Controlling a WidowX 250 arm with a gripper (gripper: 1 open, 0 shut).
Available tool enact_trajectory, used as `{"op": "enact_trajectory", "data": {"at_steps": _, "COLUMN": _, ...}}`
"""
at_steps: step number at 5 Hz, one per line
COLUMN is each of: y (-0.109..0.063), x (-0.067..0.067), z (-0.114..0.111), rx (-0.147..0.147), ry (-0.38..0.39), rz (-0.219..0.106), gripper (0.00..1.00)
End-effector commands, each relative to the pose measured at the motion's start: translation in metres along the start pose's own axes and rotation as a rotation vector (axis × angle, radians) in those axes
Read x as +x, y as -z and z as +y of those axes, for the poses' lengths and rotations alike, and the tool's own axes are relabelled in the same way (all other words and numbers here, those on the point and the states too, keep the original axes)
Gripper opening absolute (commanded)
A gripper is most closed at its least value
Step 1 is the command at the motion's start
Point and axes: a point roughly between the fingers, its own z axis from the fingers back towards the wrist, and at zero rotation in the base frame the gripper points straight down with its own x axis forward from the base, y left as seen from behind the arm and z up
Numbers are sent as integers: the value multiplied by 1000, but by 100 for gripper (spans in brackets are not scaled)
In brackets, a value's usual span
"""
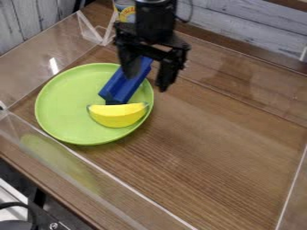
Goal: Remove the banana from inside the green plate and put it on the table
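Clear acrylic walls (293, 193) rim the table (216, 135) on every side I can see, and the bare wood to the right of the green plate (60, 112) is broad and open. My gripper (146, 74) points down with its jaws spread wide, holding nothing, above the plate's right rim and the upper end of the blue block (124, 79). The banana (118, 114) lies inside the plate near its right edge, just below the block: a short, stubby, bright yellow crescent of smooth plastic, curved side toward the camera.
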Motion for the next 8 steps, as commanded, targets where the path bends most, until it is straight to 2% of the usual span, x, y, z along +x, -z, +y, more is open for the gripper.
{"op": "enact_trajectory", "data": {"at_steps": 1, "y": -5, "x": -3, "z": 11, "rx": 2, "ry": -3, "rz": -54, "gripper": 100}}
{"op": "enact_trajectory", "data": {"at_steps": 6, "y": 26, "x": -4, "z": 21, "rx": -2, "ry": 27, "rz": 23, "gripper": 100}}
{"op": "enact_trajectory", "data": {"at_steps": 8, "y": 32, "x": -2, "z": 25, "rx": -11, "ry": 16, "rz": 41, "gripper": 100}}
